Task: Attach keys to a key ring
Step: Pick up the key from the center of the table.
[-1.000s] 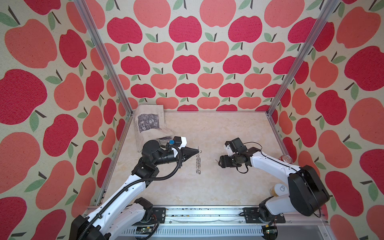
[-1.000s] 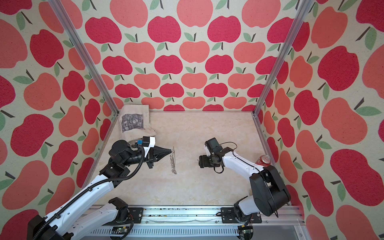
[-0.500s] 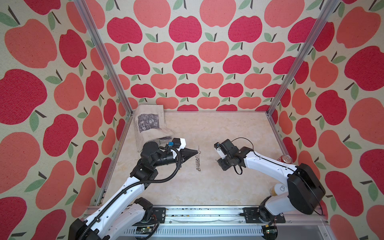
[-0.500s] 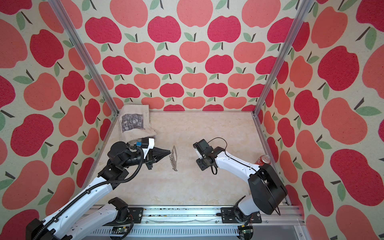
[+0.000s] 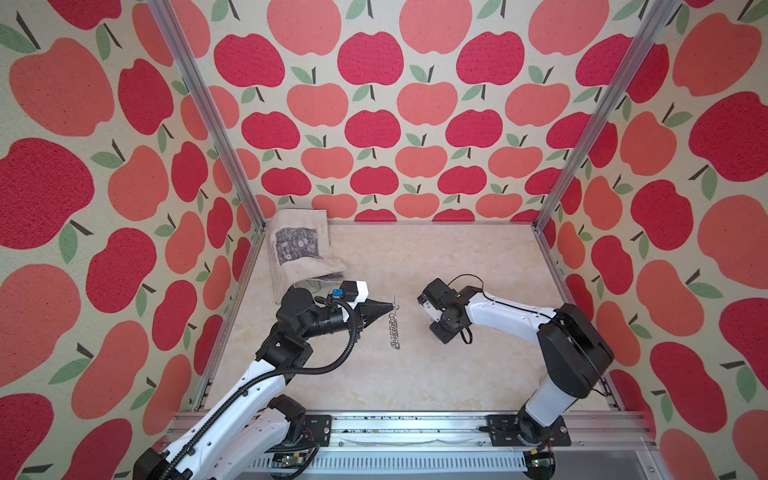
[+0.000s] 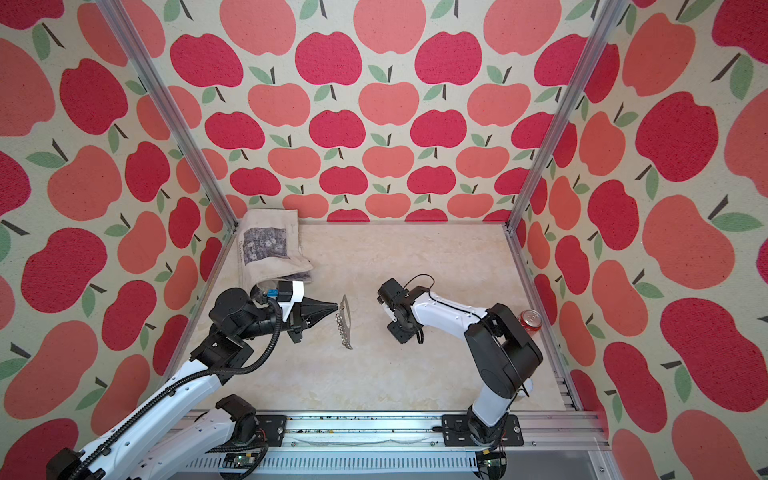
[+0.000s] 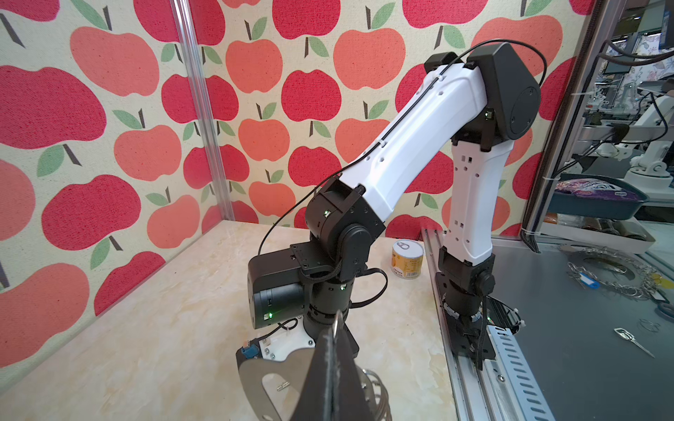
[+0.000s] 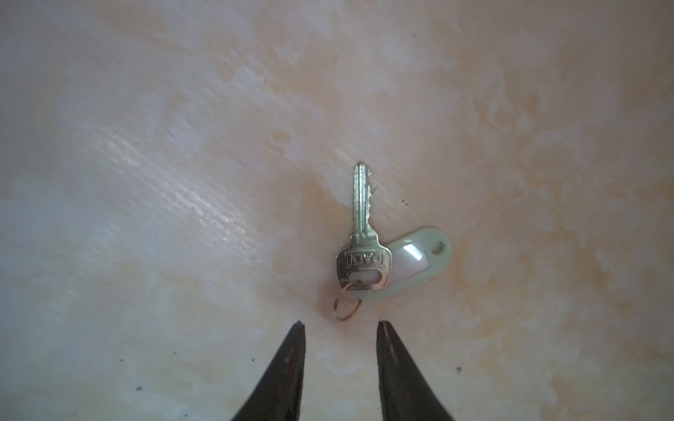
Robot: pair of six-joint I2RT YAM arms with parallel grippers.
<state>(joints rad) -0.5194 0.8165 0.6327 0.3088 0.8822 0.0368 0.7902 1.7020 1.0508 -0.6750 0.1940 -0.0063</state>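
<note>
Only the right wrist view shows the key, hidden in both top views. It lies flat on the marbled table, ringed by apple-print walls, just ahead of the right gripper, whose fingers are spread. The left gripper pinches the key ring upright, apart from the key.

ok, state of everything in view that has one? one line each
left gripper: shut on key ring
key ring: held, plate on edge
right gripper: open over key, not touching
key: lying flat, ungripped
can: upright, tab unpulled
cloth bag: lying crumpled
</note>
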